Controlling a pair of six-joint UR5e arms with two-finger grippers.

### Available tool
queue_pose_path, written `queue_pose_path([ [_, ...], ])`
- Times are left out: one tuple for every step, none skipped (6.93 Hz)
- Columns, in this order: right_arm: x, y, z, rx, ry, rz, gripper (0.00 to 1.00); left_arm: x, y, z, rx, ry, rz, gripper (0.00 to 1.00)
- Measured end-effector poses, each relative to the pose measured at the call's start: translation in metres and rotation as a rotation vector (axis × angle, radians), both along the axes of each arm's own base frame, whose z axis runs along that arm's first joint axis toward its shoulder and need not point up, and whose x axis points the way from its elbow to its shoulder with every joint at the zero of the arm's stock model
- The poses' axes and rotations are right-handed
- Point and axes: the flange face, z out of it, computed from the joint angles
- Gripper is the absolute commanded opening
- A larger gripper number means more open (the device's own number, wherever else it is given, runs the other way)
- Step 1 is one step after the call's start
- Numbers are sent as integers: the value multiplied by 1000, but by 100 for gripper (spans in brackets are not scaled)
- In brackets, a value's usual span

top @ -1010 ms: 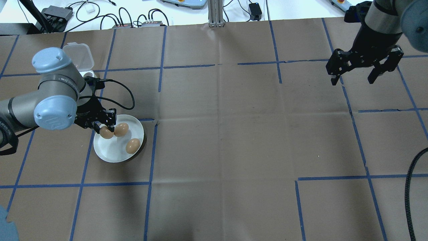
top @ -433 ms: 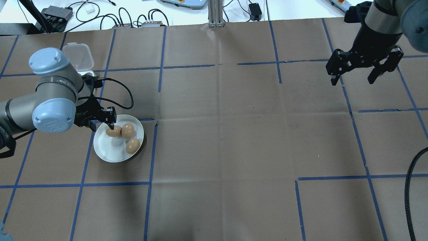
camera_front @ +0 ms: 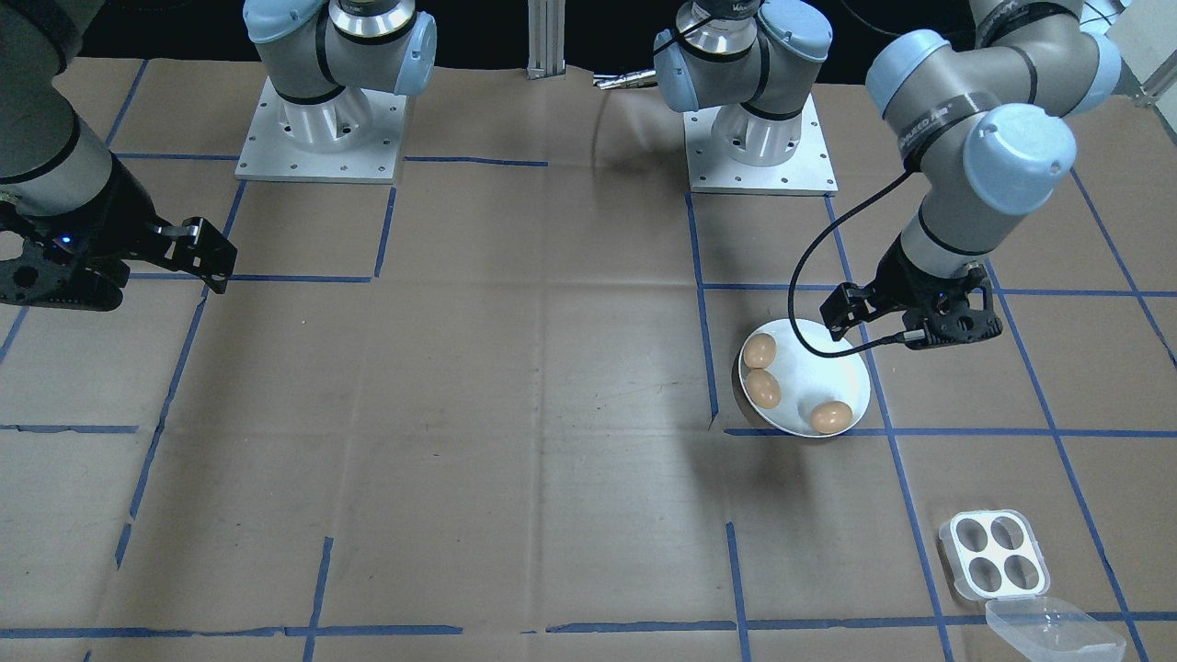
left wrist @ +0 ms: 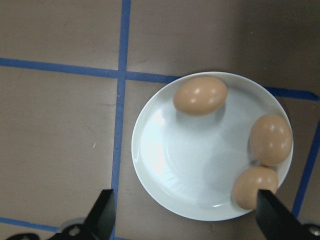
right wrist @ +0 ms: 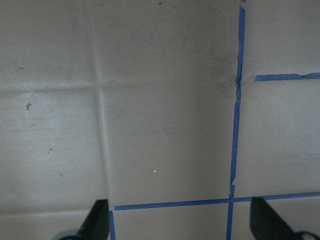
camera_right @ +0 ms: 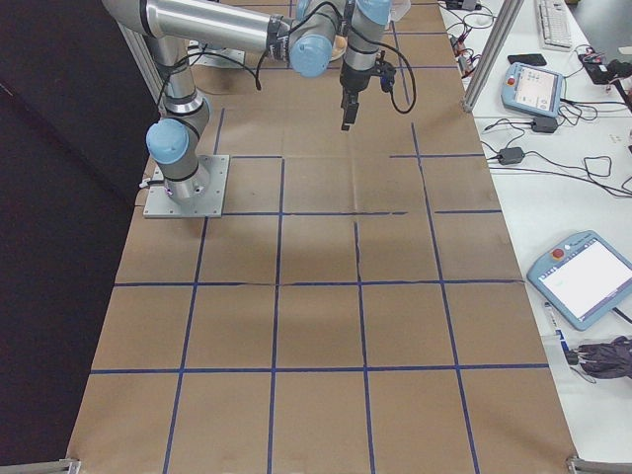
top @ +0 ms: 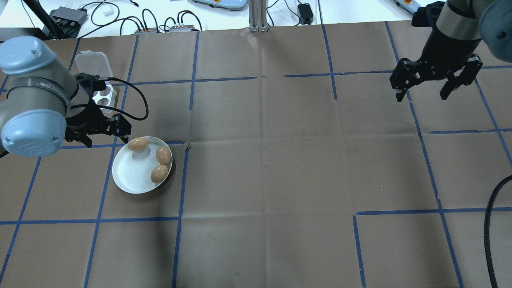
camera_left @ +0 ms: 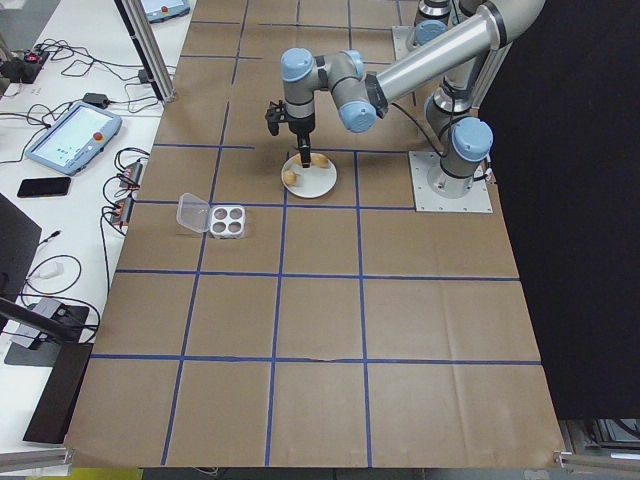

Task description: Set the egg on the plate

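The white plate (top: 132, 176) sits on the brown paper at the table's left, with three brown eggs on it: one egg (top: 137, 144) at the far rim and two eggs (top: 163, 155) (top: 159, 173) side by side at the right rim. My left gripper (top: 105, 135) hangs open and empty above the plate's far left edge. Its wrist view looks straight down on the plate (left wrist: 185, 155) and the far-rim egg (left wrist: 200, 95), with both fingertips (left wrist: 102, 215) spread wide. My right gripper (top: 423, 95) is open and empty, high over the far right of the table.
A clear four-hole egg tray (top: 105, 95) with its lid (top: 92, 64) flipped open stands behind the left arm, all holes empty (camera_front: 995, 554). Blue tape lines grid the paper. Cables and control boxes lie beyond the far edge. A black hose (top: 490, 224) hangs at the right.
My left gripper has let go of the egg on the plate, opened wide, and drawn up and back to the left. Two eggs rolled apart toward the rim. The right arm stayed put.
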Motion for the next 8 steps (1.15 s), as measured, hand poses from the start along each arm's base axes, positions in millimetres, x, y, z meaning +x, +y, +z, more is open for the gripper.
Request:
queue_pose_path([
  [0,0,0,0,0,0,100,-4,6,38,2,6,11,100],
  [0,0,0,0,0,0,100,-8,6,73,2,24,33,100],
  [0,0,0,0,1,0,100,-14,2,105,-3,56,64,100],
  [0,0,0,1,1,0,100,-27,-1,125,-7,74,82,100],
  [0,0,0,1,1,0,100,-51,-5,132,-7,76,88,100],
  [0,0,0,1,1,0,100,-77,-8,133,-6,73,91,99],
  [0,0,0,1,1,0,100,-97,-10,132,-6,70,93,99],
  [0,0,0,0,1,0,100,-114,-9,132,-6,67,90,99],
])
